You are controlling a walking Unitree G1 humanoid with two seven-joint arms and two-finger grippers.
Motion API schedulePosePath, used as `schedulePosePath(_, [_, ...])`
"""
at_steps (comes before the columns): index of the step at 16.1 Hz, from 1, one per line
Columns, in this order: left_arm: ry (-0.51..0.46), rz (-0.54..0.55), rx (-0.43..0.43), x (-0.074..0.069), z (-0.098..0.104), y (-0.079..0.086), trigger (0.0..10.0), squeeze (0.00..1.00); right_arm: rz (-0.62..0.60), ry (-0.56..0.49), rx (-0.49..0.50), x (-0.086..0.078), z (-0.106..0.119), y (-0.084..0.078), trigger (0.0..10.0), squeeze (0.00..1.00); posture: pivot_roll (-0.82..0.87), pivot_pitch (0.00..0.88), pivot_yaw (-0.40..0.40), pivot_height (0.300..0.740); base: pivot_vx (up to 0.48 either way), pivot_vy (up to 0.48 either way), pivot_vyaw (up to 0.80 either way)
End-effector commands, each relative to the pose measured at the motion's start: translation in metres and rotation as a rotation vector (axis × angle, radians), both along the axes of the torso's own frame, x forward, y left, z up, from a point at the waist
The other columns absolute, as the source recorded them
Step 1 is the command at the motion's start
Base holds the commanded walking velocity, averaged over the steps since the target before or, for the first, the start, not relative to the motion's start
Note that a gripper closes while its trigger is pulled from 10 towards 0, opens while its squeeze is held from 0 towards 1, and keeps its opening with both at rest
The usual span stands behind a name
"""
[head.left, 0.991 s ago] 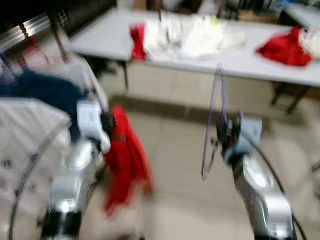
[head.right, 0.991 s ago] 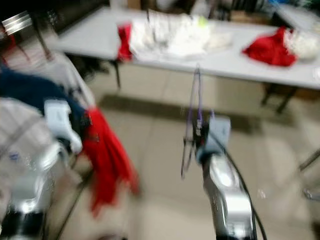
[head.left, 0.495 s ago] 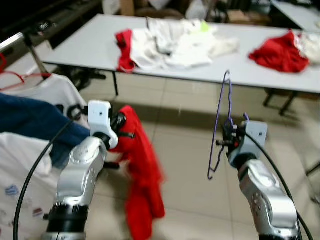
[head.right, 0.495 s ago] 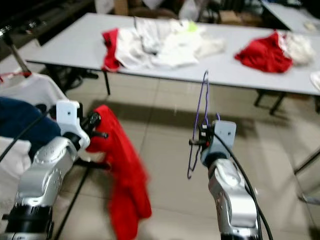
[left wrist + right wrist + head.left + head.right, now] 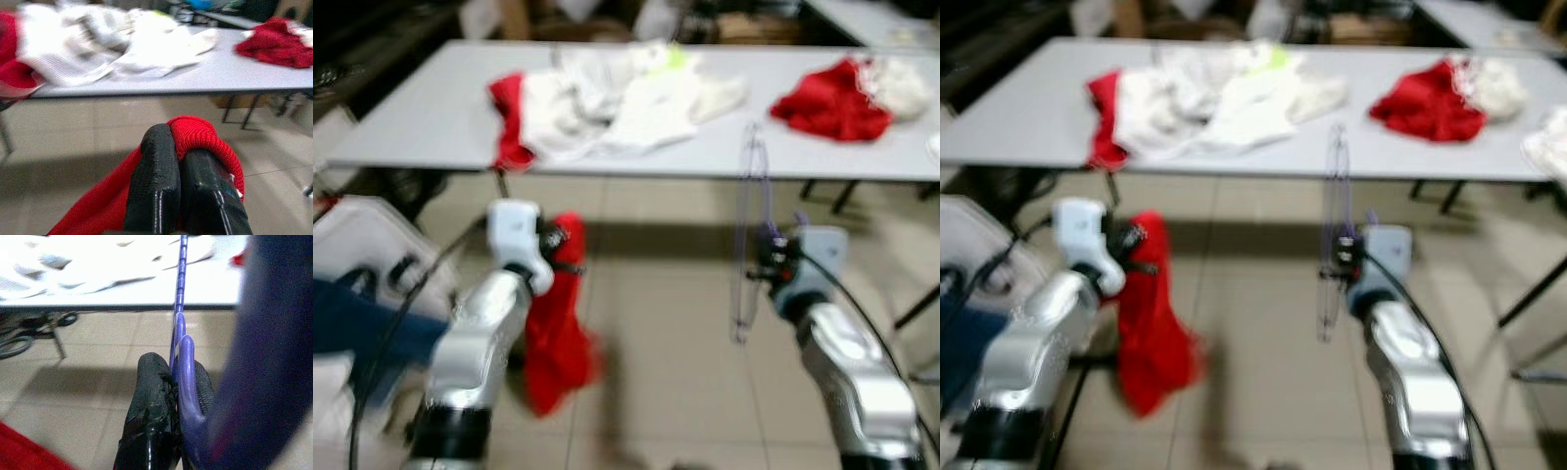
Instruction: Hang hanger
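A thin purple hanger (image 5: 745,235) stands upright in front of me, one end of its frame up near the table's front edge. My right gripper (image 5: 768,262) is shut on it, and in the right wrist view the hanger (image 5: 180,328) runs up from between the black fingers (image 5: 151,396). My left gripper (image 5: 564,257) is shut on a red garment (image 5: 551,338) that dangles toward the tiled floor. The left wrist view has the red knit cloth (image 5: 205,137) pinched between the two fingers (image 5: 156,181).
A long grey table (image 5: 411,117) crosses the view ahead with a pile of white and red clothes (image 5: 607,98) and a red heap (image 5: 827,98) at the right. White and dark blue garments (image 5: 352,294) hang at my left. Tiled floor lies between me and the table.
The view has swung right, so the hanging clothes at my left have slid toward the edge. Both grippers keep their hold; the red garment still hangs from the left one.
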State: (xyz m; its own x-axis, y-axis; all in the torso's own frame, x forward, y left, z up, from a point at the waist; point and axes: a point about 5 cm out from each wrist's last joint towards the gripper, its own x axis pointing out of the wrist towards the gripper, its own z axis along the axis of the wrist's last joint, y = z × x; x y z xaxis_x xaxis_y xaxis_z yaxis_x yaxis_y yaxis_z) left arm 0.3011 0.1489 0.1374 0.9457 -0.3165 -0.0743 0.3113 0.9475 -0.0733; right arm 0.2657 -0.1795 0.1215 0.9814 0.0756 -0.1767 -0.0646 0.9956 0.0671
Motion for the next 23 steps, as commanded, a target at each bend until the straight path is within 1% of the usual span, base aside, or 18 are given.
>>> schedulePosePath(1, [-0.036,0.025,0.01,0.001,0.008,0.009,10.0,0.0,0.03,-0.029,0.005,-0.001,0.007,0.006,10.0,0.0,-0.11,0.0,0.02,0.74,0.416,0.0,0.0])
schedulePosePath(4, [-0.041,0.003,0.012,-0.002,0.01,0.007,10.0,0.0,0.031,-0.021,-0.004,0.0,0.005,0.003,10.0,0.0,-0.1,0.004,0.01,0.74,0.417,0.0,0.0])
schedulePosePath(6, [-0.044,0.003,0.017,-0.002,0.01,0.007,10.0,0.0,0.042,-0.021,-0.009,0.002,0.006,0.004,10.0,0.0,-0.1,0.0,0.007,0.74,0.416,0.0,0.0])
schedulePosePath(9, [-0.067,-0.039,0.036,0.001,0.015,0.002,10.0,0.0,0.056,-0.034,-0.023,0.002,0.009,0.004,10.0,0.0,-0.11,0.0,0.012,0.74,0.416,0.0,-0.8])
schedulePosePath(10, [-0.088,-0.086,0.05,0.004,0.024,-0.004,10.0,0.0,0.088,-0.064,-0.023,0.003,0.015,0.002,10.0,0.0,-0.11,0.0,0.014,0.74,0.416,0.0,0.0])
schedulePosePath(12, [-0.123,-0.056,0.023,0.013,0.039,-0.001,10.0,0.0,0.191,-0.1,-0.042,0.003,0.025,-0.002,10.0,0.0,-0.11,0.0,0.016,0.74,0.418,0.0,0.0])
schedulePosePath(13, [-0.13,-0.05,0.019,0.015,0.042,0.0,10.0,0.0,0.213,-0.103,-0.046,0.004,0.027,-0.004,10.0,0.0,-0.11,0.0,0.019,0.74,0.412,0.0,0.0])
schedulePosePath(14, [-0.148,-0.042,0.026,0.019,0.05,0.004,10.0,0.0,0.268,-0.11,-0.057,0.003,0.032,-0.006,10.0,0.0,-0.11,0.0,0.021,0.74,0.412,0.0,0.0])
schedulePosePath(16, [-0.202,-0.01,0.056,0.033,0.074,0.014,10.0,0.0,0.501,-0.128,-0.107,-0.002,0.052,-0.01,10.0,0.0,-0.1,0.0,0.017,0.74,0.418,0.0,0.0])
schedulePosePath(17, [-0.226,0.004,0.075,0.04,0.084,0.018,10.0,0.0,0.577,-0.12,-0.127,-0.005,0.059,-0.014,10.0,0.0,-0.1,0.0,0.015,0.74,0.416,0.0,0.0])
schedulePosePath(18, [-0.263,0.025,0.089,0.05,0.101,0.024,10.0,0.0,0.717,-0.105,-0.156,-0.013,0.07,-0.017,10.0,0.0,-0.1,0.0,0.013,0.74,0.416,0.0,0.0])
schedulePosePath(20, [-0.339,0.068,0.133,0.067,0.132,0.039,10.0,0.0,0.899,-0.041,-0.221,-0.026,0.08,-0.024,10.0,0.0,-0.1,0.0,0.014,0.74,0.416,0.0,0.0])
schedulePosePath(23, [-0.42,0.106,0.171,0.076,0.166,0.056,10.0,0.0,1.041,0.036,-0.234,-0.035,0.085,-0.03,10.0,0.0,-0.1,0.0,0.023,0.74,0.414,0.0,0.0])
